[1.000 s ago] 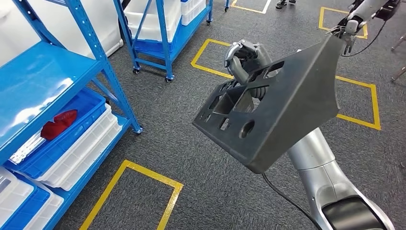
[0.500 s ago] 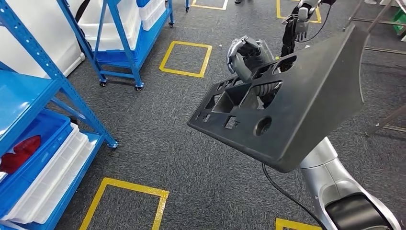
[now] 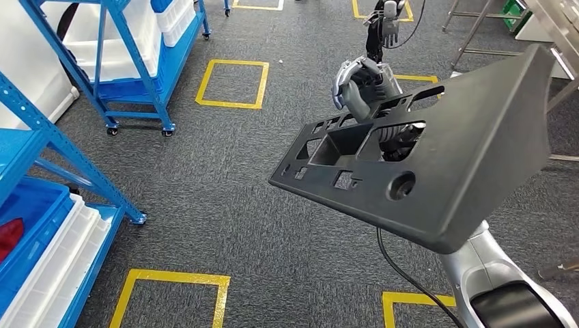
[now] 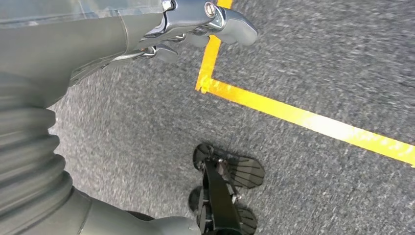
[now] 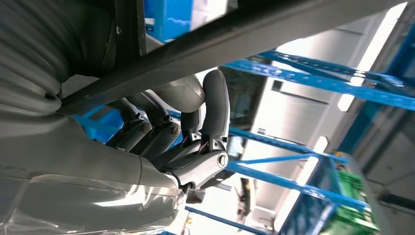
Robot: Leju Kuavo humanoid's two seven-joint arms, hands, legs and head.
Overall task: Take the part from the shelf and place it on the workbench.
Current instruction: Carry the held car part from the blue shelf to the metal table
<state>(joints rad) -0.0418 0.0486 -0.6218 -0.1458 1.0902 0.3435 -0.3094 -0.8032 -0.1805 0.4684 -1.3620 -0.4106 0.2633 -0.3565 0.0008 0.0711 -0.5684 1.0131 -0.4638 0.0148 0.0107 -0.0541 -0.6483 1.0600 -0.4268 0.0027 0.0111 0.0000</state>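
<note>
Part (image 3: pixel 437 171), black plastic panel with cutouts, is off the shelf and up in the air over the grey carpet, gripped by the right hand (image 3: pixel 362 85), whose fingers curl through one of its openings. Right wrist view shows the same thing: right hand's fingers wrapped round a dark bar of the part (image 5: pixel 235 41). So pickup looks done; carrying is the step in hand, and setting it down on the desk is still left. A metal-legged frame (image 3: pixel 478 27), maybe the desk, sits past the part at the far right, can't tell for sure.

Left to right, all relative to the part: far left and low, blue shelf (image 3: pixel 41 137) with a blue bin (image 3: pixel 27 225) holding something red (image 3: pixel 8 236), just an edge showing, can't tell what; a white tray (image 3: pixel 61 263) beside the bin, contents not visible. Further back on the left, a second blue wheeled rack (image 3: pixel 136 82) carrying white bins (image 3: pixel 102 41), contents hidden. Yellow tape squares (image 3: pixel 232 83) on the carpet between rack and part.

Left hand (image 4: pixel 195 24) hangs down over the carpet near a yellow tape line (image 4: pixel 303 120), holding nothing; fingers look partly curled, but spread or closed can't be told.
</note>
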